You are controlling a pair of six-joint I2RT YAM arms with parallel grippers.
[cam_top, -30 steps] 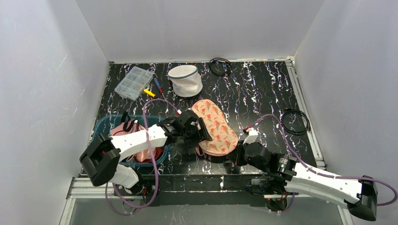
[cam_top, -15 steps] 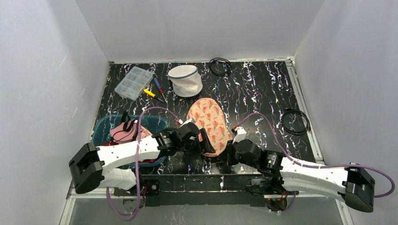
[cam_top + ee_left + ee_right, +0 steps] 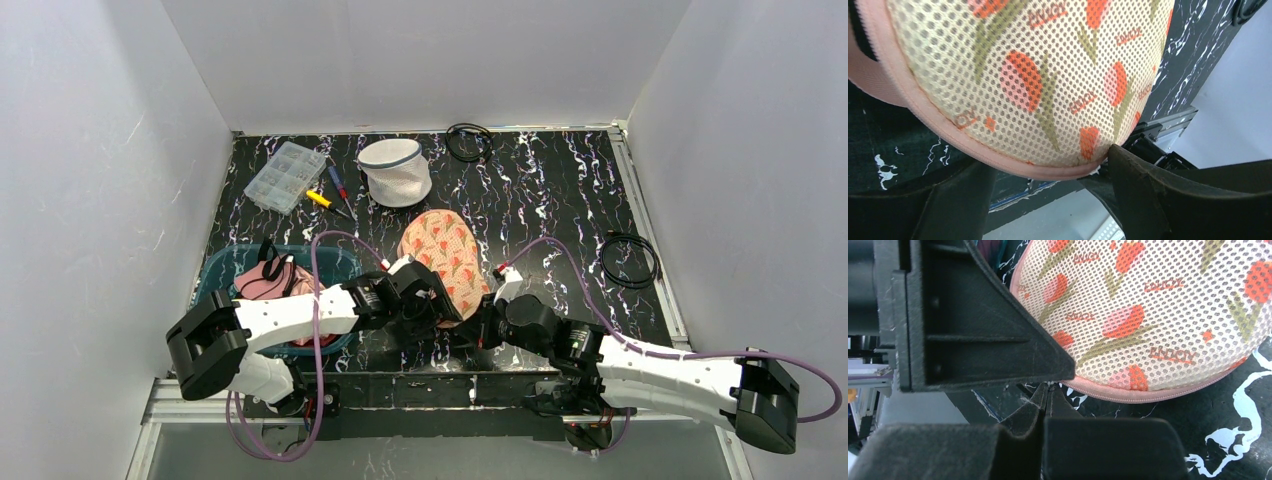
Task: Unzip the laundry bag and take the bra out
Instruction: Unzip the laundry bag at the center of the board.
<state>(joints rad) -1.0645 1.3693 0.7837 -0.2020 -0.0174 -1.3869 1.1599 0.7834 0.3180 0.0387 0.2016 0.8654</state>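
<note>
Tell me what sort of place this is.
Likely a robot test cell: plain white walls box a black marbled tabletop, two arms bolted to its near edge, staged props like a clear plastic parts organizer.

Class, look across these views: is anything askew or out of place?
Yes: the tulip-print mesh pouch looks tilted, its near end raised off the table between the left gripper and right gripper.

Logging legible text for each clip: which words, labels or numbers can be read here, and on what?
"ENJOY": a small orange word printed again and again among the tulips on the patterned mesh bag. It is tiny and slightly tilted in the left wrist view, so this reading is likely rather than certain.
Clear organizer box, white mesh bag, arms: no text can be read.
</note>
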